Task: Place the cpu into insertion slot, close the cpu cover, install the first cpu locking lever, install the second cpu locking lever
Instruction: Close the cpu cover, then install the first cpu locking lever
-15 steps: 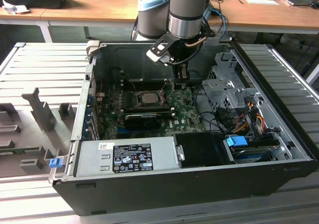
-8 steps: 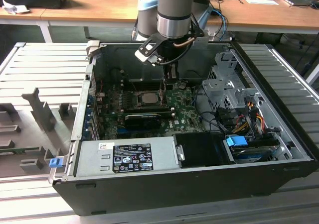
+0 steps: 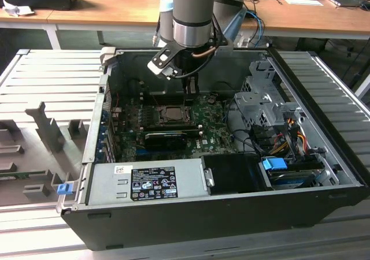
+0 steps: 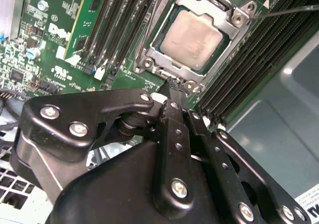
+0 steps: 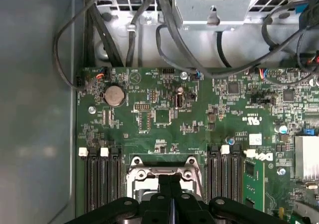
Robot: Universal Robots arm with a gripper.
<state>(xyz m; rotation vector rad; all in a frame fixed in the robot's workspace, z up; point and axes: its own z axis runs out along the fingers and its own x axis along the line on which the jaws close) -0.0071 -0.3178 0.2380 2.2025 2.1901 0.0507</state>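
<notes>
Inside the insertion slot (image 4: 149, 59) sits the cpu (image 4: 194, 40).

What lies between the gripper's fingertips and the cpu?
In the second wrist view, one side of the cpu cover, the metal frame lying around the cpu. The shut gripper has its tip at that frame's outer edge.

The arm (image 3: 193, 14) comes straight down, its wrist upright, and the tool (image 3: 191, 88) points downward below it. In both wrist views the two slim black fingers (image 4: 173, 119) are pressed together, with no gap at the tips.
</notes>
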